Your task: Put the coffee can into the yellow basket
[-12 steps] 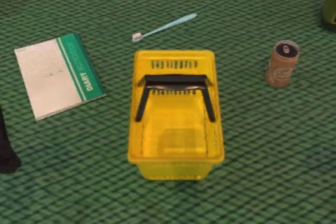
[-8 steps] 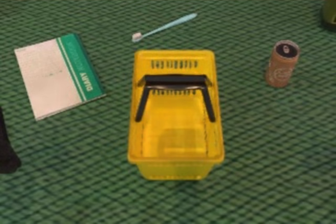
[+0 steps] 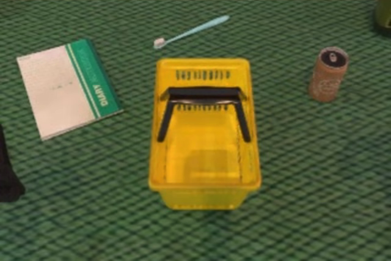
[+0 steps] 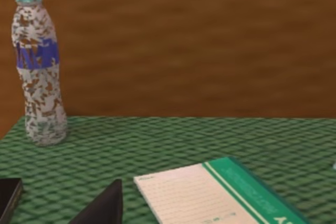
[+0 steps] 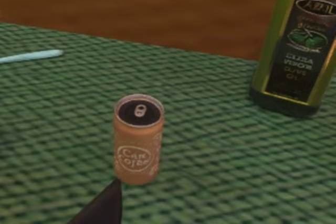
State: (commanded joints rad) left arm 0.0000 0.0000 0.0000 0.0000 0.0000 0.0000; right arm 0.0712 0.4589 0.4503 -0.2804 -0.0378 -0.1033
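Note:
The coffee can (image 3: 328, 74) stands upright on the green mat at the right of the table, well apart from the yellow basket (image 3: 160, 151) in the middle. In the right wrist view the coffee can (image 5: 138, 140) is close ahead, tan with a dark top and pull tab. A dark part of my right gripper (image 5: 102, 208) shows just short of the can's base, not touching it. That arm is outside the top view. My left arm (image 3: 6, 175) is parked at the table's left edge. The basket holds nothing, and its black handle (image 3: 203, 97) is folded across its far half.
A green and white notebook (image 3: 64, 87) lies left of the basket. A pale blue toothbrush (image 3: 192, 31) lies beyond it. An olive oil bottle (image 5: 299, 45) stands behind the can at the far right. A water bottle (image 4: 38, 72) stands at the far left.

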